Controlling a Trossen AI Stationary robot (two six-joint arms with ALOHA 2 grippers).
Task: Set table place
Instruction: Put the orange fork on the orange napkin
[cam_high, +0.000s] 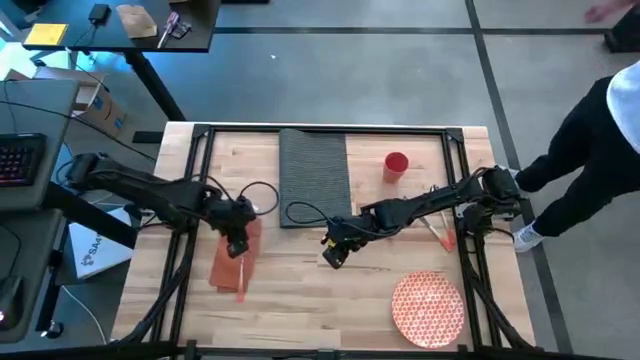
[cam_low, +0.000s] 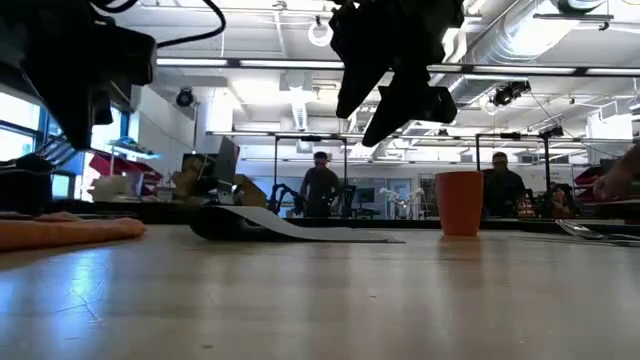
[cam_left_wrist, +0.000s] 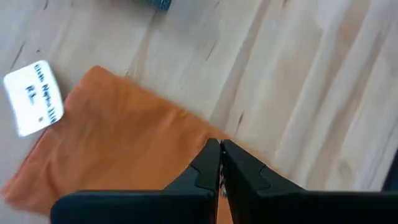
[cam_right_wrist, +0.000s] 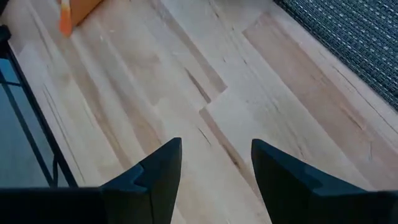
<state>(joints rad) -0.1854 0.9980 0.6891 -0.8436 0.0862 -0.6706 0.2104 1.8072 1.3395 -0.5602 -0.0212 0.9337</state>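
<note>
The orange napkin (cam_high: 235, 262) lies folded on the table's (cam_high: 300, 300) left half; a white tag (cam_left_wrist: 34, 96) lies on it. My left gripper (cam_high: 237, 245) hangs shut just above the napkin (cam_left_wrist: 124, 143), clear of it in the low view. My right gripper (cam_high: 333, 255) hovers open over bare wood (cam_right_wrist: 211, 118) near the table's middle. The dark ribbed placemat (cam_high: 314, 175) lies at the far middle, one end curling up (cam_low: 215, 222). The red cup (cam_high: 396, 165) stands to its right. The patterned plate (cam_high: 428, 308) sits at the near right. An orange-handled utensil (cam_high: 441, 235) lies under my right arm.
A person (cam_high: 600, 140) stands beyond the table's right edge. A dark desk with clutter (cam_high: 120, 25) is at the far left. Bare wood lies between the napkin and the plate (cam_high: 320, 310). People (cam_low: 320, 185) show in the room behind the table.
</note>
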